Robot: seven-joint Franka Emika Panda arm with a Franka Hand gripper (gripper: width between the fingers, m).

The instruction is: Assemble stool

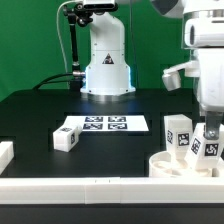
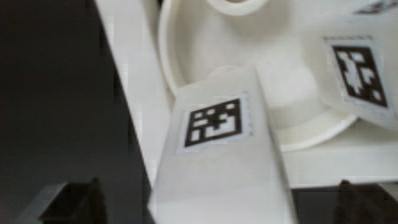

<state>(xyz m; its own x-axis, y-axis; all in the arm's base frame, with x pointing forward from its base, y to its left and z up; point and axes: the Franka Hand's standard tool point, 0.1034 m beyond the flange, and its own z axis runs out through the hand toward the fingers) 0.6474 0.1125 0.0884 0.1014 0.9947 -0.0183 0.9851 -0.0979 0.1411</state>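
Tabletop [image 1: 35, 112] black, green wall [image 1: 30, 40] behind

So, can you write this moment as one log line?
gripper: open | jaws: either side of leg | leg: not gripped, near seat disc

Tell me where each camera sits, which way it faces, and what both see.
Exterior view: off the arm, facing the arm's base across the black table; the gripper hangs over the seat disc.
Wrist view: on the wrist, looking down between its open fingers at a tagged leg by the seat disc.
Shared: that leg, probably, and the seat disc.
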